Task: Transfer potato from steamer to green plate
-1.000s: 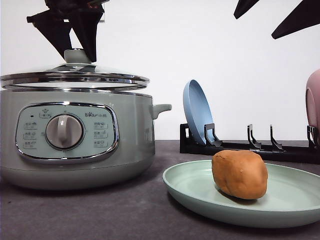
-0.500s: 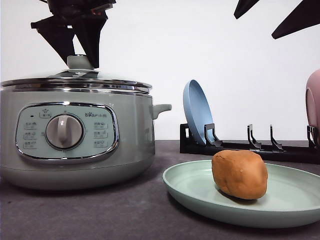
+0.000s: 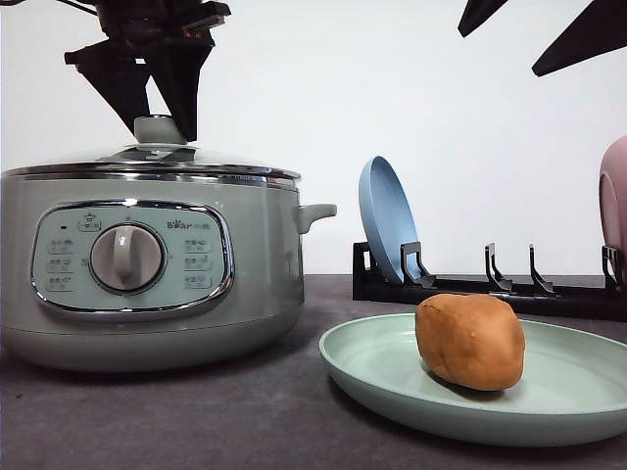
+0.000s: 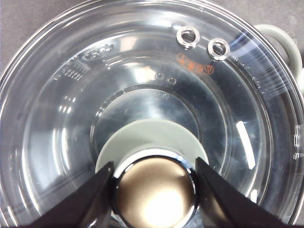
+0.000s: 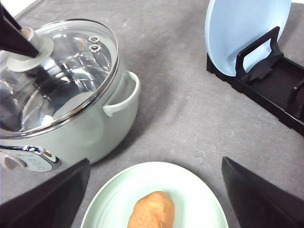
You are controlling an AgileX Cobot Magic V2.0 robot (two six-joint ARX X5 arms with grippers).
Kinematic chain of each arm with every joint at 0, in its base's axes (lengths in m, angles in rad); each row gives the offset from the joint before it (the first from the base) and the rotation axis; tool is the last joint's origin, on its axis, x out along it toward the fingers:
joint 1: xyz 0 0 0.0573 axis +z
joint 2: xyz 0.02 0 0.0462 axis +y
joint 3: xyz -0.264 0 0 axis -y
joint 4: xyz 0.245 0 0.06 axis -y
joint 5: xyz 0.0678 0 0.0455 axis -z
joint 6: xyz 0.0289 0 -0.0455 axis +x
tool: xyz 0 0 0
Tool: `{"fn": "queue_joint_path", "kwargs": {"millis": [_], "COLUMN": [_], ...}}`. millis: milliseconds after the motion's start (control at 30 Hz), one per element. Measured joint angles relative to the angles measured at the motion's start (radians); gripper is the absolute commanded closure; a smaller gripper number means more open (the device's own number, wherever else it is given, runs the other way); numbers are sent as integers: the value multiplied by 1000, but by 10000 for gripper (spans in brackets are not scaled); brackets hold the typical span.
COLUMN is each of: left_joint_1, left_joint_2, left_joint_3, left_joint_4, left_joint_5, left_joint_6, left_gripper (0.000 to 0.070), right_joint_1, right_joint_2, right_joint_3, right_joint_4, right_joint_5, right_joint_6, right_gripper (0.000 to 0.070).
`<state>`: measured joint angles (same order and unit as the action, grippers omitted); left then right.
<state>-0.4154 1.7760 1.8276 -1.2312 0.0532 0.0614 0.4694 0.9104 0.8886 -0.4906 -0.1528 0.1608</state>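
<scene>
Front view has the potato (image 3: 469, 342) already lying on the green plate (image 3: 372, 367) at the near right of the worktop (image 3: 196, 421), and the steamer (image 3: 147, 264) standing at the near left. The change over the last second is in the glass lid (image 3: 147, 162): it hung tilted just above the chrome rim, came lower half a second ago, and now rests slightly tilted, its right side still a little above the rim. The left gripper (image 3: 157, 122) has followed it down, and its dark fingers (image 3: 122, 83) straddle the lid's knob (image 3: 159, 129).

Left wrist view shows the jaws on either side of the knob, the tips touching or very nearly touching its chrome cap; whether they pinch it or have begun to slacken I cannot tell. The right gripper (image 5: 152, 199) hangs high over the plate with its jaws spread wide and holding nothing, the potato below and between them.

By my reading the transfer itself is done and the pot is nearly closed. What seems left is for the left jaws to settle the lid, let go of the knob and lift clear without dragging the lid askew. A blue plate (image 3: 387, 220) stands upright in the black rack (image 3: 490, 289) toward the far right edge, well apart from all this.
</scene>
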Motion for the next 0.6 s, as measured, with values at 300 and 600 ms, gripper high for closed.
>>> {"fn": "queue_joint_path", "kwargs": {"millis": [300,600], "left_joint_1": [-7,-6], "left_joint_2": [5,6], "left_joint_3": [0,0], "left_joint_4": [-9,-9], "left_joint_5": [-36,-35], "left_joint_6": [1,0], "left_gripper": [699,636], "right_joint_1": [0,0], "right_joint_2": [0,0], "right_joint_3": [0,0], "right_joint_4": [0,0], "right_joint_5": [0,0], "right_joint_6": [0,-1], "right_gripper": [140,140]}}
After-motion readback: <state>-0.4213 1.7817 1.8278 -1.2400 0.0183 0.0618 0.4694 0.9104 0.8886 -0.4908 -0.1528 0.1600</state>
